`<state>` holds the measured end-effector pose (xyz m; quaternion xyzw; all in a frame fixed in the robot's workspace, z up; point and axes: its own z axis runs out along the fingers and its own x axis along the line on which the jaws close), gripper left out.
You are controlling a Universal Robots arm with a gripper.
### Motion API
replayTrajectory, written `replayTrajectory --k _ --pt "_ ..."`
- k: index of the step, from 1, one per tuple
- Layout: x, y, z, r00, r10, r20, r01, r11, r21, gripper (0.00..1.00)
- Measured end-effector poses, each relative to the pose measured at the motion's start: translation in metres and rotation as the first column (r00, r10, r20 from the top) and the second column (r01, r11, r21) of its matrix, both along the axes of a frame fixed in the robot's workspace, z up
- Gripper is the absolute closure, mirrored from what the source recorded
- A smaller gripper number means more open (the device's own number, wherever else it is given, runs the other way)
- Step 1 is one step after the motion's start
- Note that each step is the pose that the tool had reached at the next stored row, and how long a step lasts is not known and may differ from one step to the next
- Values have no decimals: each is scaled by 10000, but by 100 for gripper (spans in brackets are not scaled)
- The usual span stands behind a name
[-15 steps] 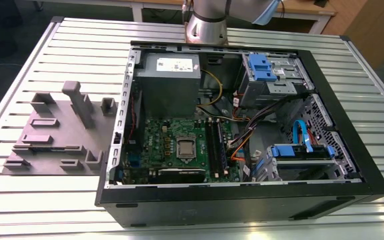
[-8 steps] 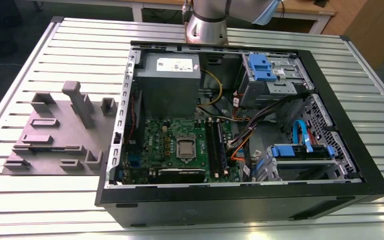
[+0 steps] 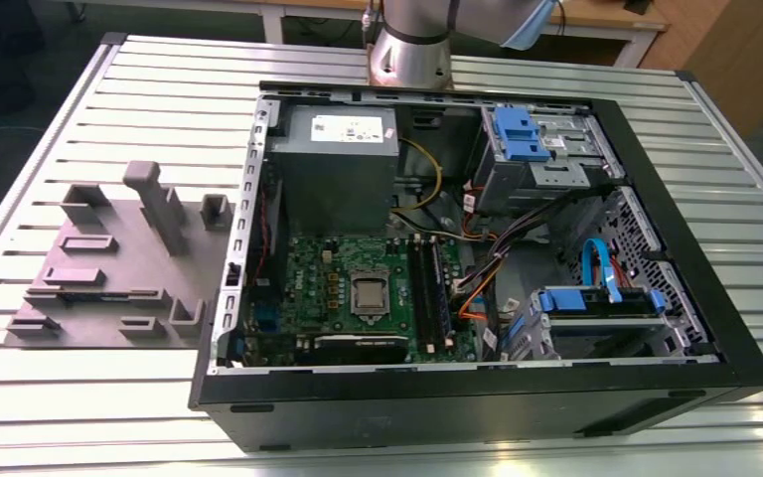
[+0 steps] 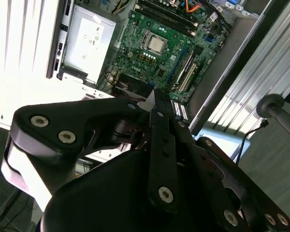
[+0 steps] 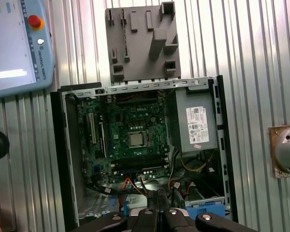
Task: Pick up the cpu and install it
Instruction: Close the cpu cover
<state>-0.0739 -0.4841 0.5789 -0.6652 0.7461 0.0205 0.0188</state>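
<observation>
Cpu [image 3: 370,294] mid-frame in exterior view, on green board [image 3: 313,270]. Likely light, stiff, fragile; you'd take its edges. Gripper [image 5: 160,194] closed, empty.

exterior: oblique, above case [image 3: 488,383] | wrist views: high overhead | shared: motherboard [image 3: 315,273] [image 4: 135,53] [image 5: 116,121]

Robotics lab or workshop bench. Slatted aluminium table [image 3: 90,397], with a robot arm base [image 3: 408,55] standing at its far edge. Open computer case [image 3: 699,328] lies on its side, a grey fixture block [image 3: 103,288] beside it. Teach pendant [image 5: 14,53] with red stop button [image 5: 35,21]. Wooden desks [image 3: 607,25] behind.
</observation>
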Motion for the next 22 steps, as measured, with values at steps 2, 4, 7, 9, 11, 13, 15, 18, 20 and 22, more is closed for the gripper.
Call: replayTrajectory --k 2,4,7,9,11,13,15,18,20,22 --pt "0 0 -31 10000 0 1 0 10000 25 90" --pt "0 0 -63 10000 0 0 0 10000 53 90" --pt "0 0 -114 10000 0 0 0 9999 100 90" --pt "0 0 -147 10000 0 1 0 9999 128 90" --pt "0 0 -175 10000 0 0 0 9999 139 90" --pt "0 0 -202 10000 0 0 0 9999 145 90" --pt "0 0 -220 10000 0 0 0 9999 146 90" --pt "0 0 -223 10000 0 -1 0 9999 144 90" --pt "0 0 -224 10000 0 0 0 9999 145 90" --pt "0 0 -225 10000 0 0 0 9999 146 90"
